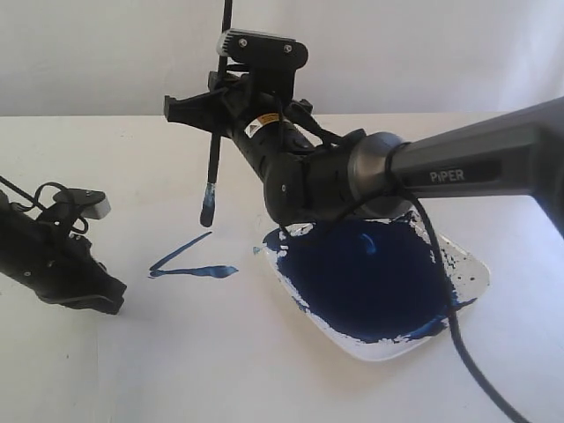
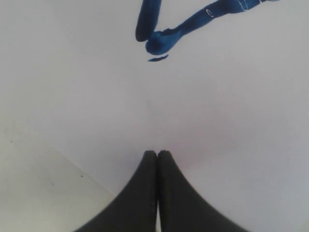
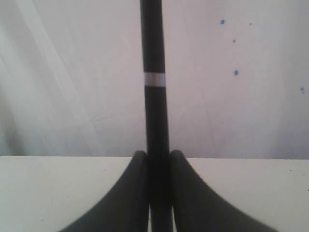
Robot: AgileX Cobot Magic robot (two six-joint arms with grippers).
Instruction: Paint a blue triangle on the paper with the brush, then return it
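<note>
- Brush (image 1: 214, 145) is clamped between the fingers of the right end effector (image 1: 218, 104), close to upright. The handle's pale band (image 3: 154, 79) is on the part that sticks up past the fingers.
- Blue-stained bristles hang below that end effector, close over the far end of one painted stroke. Whether they touch the sheet cannot be told.
- Blue triangle (image 1: 189, 269) lies below the right end effector and slightly to its left in the exterior view. Two thin strokes show, joined at their left corner and spreading apart toward the right.
- Paper (image 2: 217, 121) under the strokes is white and hard to tell from the white surface (image 1: 97, 159). One edge shows as a faint slanted line near the left end effector (image 1: 104, 295).
- Dish (image 1: 467, 264) of dark-blue paint (image 1: 370, 282) sits under the right arm, just right of the strokes and apart from them.
- Left end effector sits low, left of the strokes. Its fingers are pressed together with nothing between them, and the tips point down at the table.
- White wall (image 1: 397, 44) stands behind everything.
</note>
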